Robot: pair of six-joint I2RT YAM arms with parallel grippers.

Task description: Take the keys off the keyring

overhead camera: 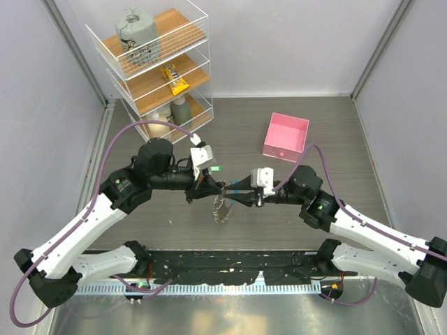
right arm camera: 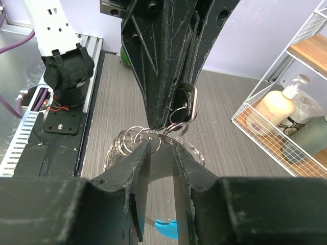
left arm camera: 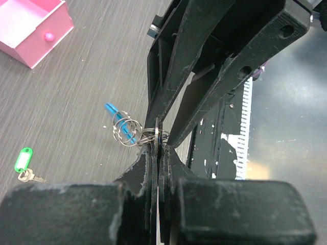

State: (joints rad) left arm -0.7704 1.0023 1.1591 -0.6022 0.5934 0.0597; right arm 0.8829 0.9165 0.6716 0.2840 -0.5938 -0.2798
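Both grippers meet above the middle of the table. My left gripper (overhead camera: 218,187) (left arm camera: 158,145) is shut on a thin metal piece of the bunch; a black tag (right arm camera: 189,102) sits at its tip. My right gripper (overhead camera: 235,195) (right arm camera: 161,145) faces it tip to tip, its fingers closing on silver rings (right arm camera: 161,158). Small silver rings (left arm camera: 127,130) (right arm camera: 130,143) hang below the tips. The keyring's blue band (left arm camera: 118,118) (right arm camera: 169,228) runs just under the right fingers; most of its loop is hidden.
A key with a green tag (overhead camera: 216,169) (left arm camera: 24,159) lies loose on the table behind the grippers. A pink open box (overhead camera: 286,136) (left arm camera: 33,28) stands at the back right. A white wire shelf rack (overhead camera: 154,63) (right arm camera: 286,117) with bottles stands at the back left.
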